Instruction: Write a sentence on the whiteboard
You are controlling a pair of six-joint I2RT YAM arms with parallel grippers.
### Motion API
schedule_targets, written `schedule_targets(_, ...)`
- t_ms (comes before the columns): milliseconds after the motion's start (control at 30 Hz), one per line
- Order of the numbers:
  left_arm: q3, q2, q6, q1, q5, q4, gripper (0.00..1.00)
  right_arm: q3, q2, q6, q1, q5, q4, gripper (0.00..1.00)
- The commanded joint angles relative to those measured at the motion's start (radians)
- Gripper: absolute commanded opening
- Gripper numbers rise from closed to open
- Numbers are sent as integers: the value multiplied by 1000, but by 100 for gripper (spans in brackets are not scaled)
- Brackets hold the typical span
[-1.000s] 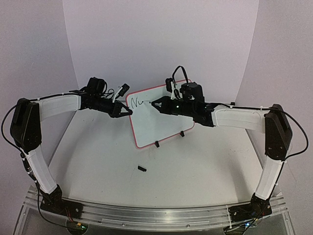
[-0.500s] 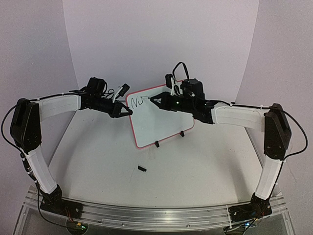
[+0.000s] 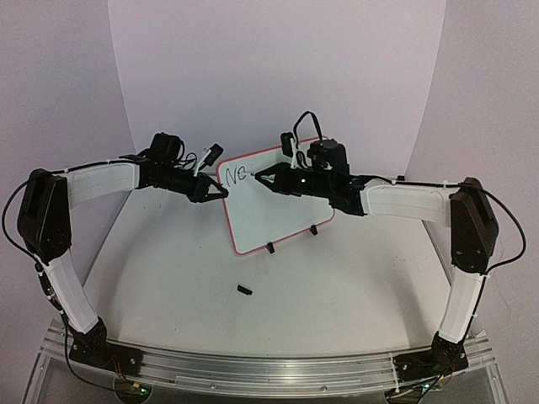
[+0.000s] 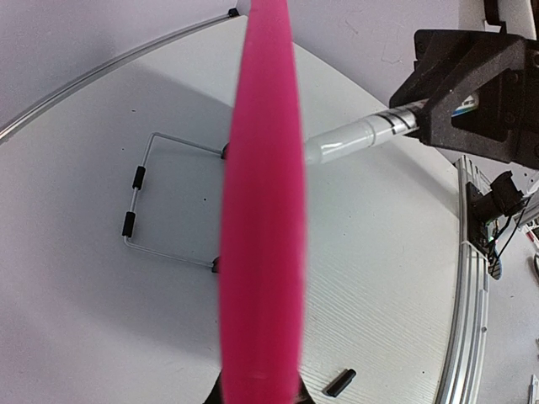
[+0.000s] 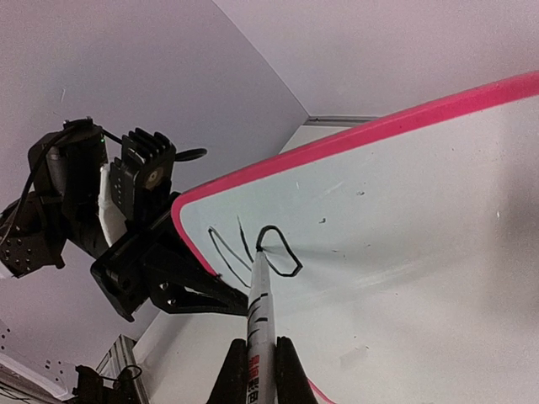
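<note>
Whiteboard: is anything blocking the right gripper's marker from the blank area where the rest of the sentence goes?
Nothing visible does. The right gripper holds the marker with its tip on the whiteboard, at the second letter of the sentence. The surface rightward and below is bare. The left gripper clamps the board's left edge, beside the writing.

Black handwritten lettering stands in the upper left corner of the whiteboard — two uneven characters. The first is a capital N. The second is a rounded loop that reads as an o or a c. In the right wrist view the loop looks closed — more like an o. The marker has a red label with small print, too blurred to read.
</note>
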State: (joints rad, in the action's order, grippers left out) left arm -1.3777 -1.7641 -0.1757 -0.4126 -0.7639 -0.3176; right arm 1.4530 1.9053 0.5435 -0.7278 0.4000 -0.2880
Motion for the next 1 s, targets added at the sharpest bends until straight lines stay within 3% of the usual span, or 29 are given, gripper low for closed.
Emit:
schedule_targets(0, -1, 20, -13, -25, -12, -91, 0, -32, 0, 6, 4, -4, -8, 0)
schedule_targets(967, -3, 23, -13, -26, -11, -93, 0, -108, -177, -64, 5, -97, 27, 0)
